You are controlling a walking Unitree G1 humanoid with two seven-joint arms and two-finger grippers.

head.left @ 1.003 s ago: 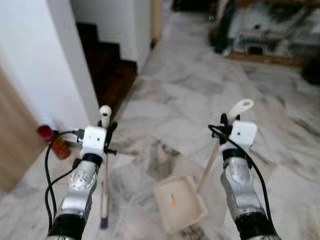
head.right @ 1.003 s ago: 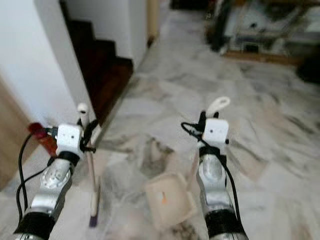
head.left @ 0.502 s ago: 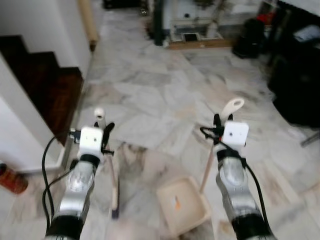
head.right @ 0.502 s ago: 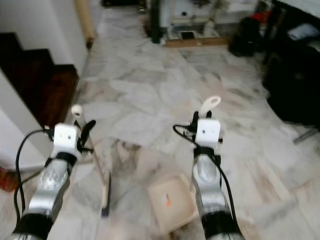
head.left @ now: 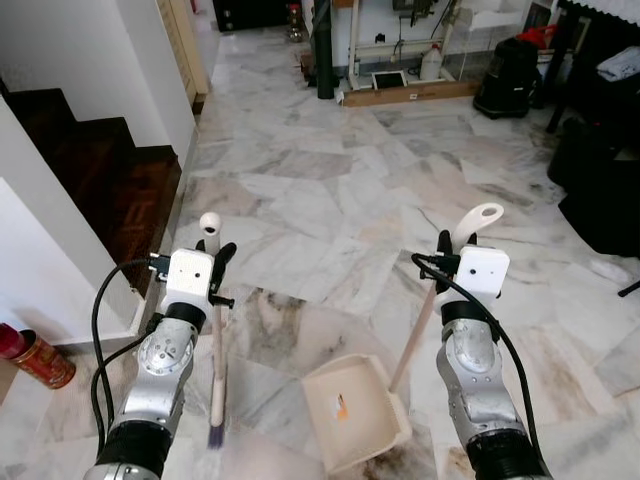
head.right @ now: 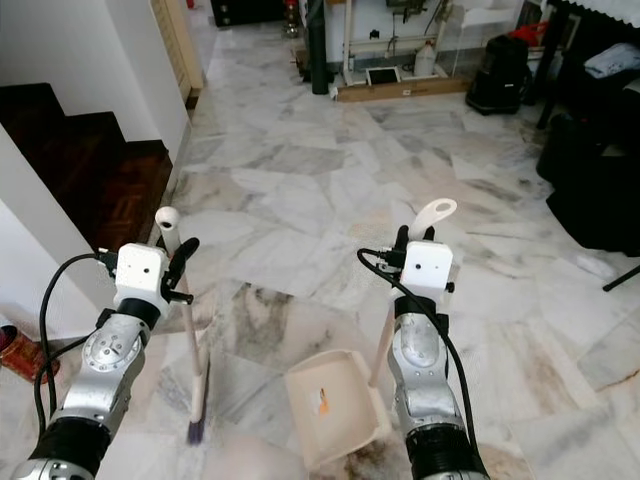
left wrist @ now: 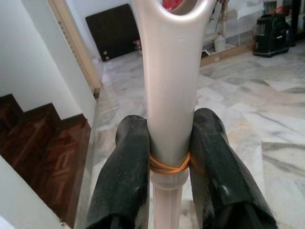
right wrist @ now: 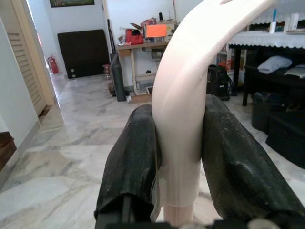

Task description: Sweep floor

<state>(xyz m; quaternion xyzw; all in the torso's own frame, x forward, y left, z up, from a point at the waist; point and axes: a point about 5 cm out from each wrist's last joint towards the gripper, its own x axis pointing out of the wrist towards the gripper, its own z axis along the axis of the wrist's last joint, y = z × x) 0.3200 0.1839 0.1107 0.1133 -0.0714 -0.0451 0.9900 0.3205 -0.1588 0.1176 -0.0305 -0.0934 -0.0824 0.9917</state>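
The marble floor (head.left: 330, 200) stretches ahead. The dustpan (head.left: 355, 410) rests on it below the right tool (head.left: 447, 243), which clamps its handle; the broom (head.left: 214, 340) hangs below the left tool (head.left: 213, 258), clenched likewise, bristles down, probably ready for sweeping. The wrist views reveal each shaft pinched between fingers (left wrist: 126, 176).

Broom (head.left: 215, 370) left of dustpan (head.left: 355, 410); stairs (head.left: 90, 190) far left.
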